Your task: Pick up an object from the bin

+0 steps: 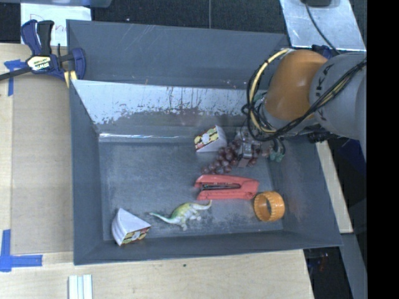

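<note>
My gripper [248, 149] is low in the bin's right part, right over a bunch of dark purple grapes [224, 159]; its fingertips sit at the bunch's upper right end. Just left of it a small white box with a yellow and red label [209, 139] lies tilted. A red stapler-like tool [227, 187] lies flat directly below the grapes.
An orange tape roll [269, 206] sits at the lower right of the bin floor. A pale green toy dinosaur [182, 213] lies near the front wall, and a white wedge-shaped box [129, 227] is in the front left corner. The arm's orange cover hangs over the right wall.
</note>
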Available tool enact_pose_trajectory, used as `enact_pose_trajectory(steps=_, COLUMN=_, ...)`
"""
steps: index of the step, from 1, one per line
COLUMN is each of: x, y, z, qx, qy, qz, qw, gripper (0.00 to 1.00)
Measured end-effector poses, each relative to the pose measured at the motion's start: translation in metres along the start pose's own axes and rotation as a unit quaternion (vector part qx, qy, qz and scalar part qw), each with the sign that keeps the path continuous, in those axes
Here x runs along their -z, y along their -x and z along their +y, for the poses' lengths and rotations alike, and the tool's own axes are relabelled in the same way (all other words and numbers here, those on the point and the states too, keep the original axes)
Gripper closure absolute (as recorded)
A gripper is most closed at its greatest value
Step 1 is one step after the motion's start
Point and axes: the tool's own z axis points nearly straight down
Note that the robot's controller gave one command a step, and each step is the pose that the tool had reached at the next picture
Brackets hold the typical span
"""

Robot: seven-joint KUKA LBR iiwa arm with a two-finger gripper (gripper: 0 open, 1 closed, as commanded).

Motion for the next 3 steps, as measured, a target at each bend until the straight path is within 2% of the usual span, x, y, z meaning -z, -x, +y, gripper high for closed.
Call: enact_pose_trajectory(steps=3, x=0.067, y=0.002, z=-0.001, qx=0.001, qy=0.0, qz=-0.0022, qw=1.0, gripper=1.0)
